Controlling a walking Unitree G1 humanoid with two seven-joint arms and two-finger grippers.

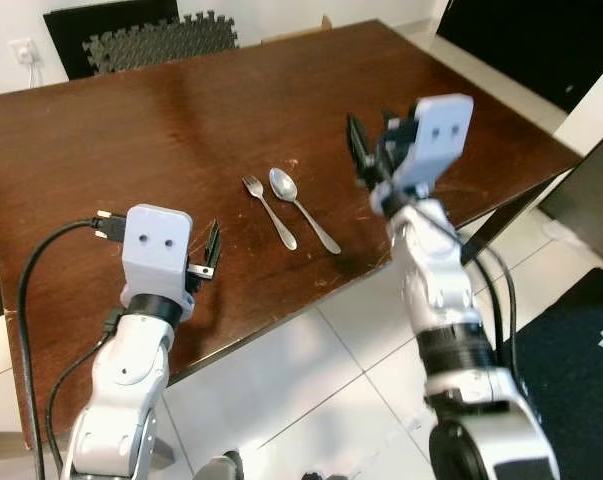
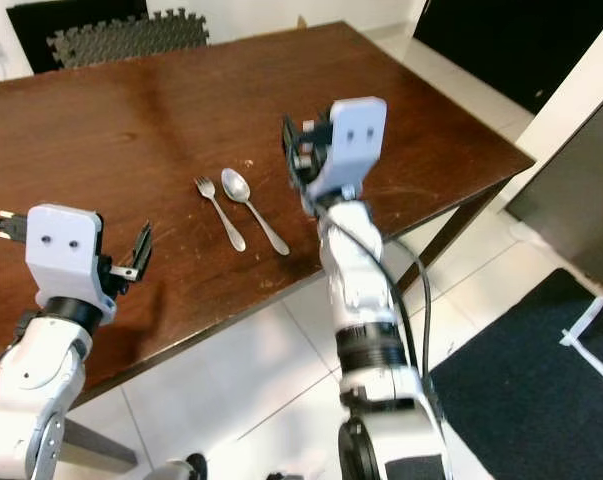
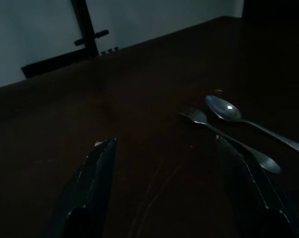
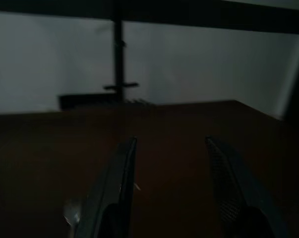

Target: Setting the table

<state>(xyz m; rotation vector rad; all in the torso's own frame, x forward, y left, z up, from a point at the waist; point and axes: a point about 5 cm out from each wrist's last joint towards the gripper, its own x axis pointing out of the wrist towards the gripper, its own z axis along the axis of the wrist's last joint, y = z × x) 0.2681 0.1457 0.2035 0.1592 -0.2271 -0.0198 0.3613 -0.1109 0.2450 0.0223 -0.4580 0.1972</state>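
A silver fork [image 1: 269,212] and a silver spoon [image 1: 301,206] lie side by side on the dark brown wooden table [image 1: 161,140], near its front edge, handles pointing toward me. My left gripper [image 1: 209,255] hovers over the table's front edge to the left of the fork, open and holding nothing. In the left wrist view the fork [image 3: 228,136] and spoon [image 3: 248,121] lie just beyond the right fingertip. My right gripper [image 1: 369,142] hangs above the table to the right of the spoon, open and empty. Its black fingers [image 4: 114,188] point across the tabletop.
The table's front edge [image 1: 281,320] runs diagonally, with white tiled floor [image 1: 311,390] below it. A black foam mat [image 1: 161,40] leans at the far wall beside a wall outlet [image 1: 23,50]. A dark rug [image 1: 581,380] and a dark panel [image 1: 591,190] stand at the right.
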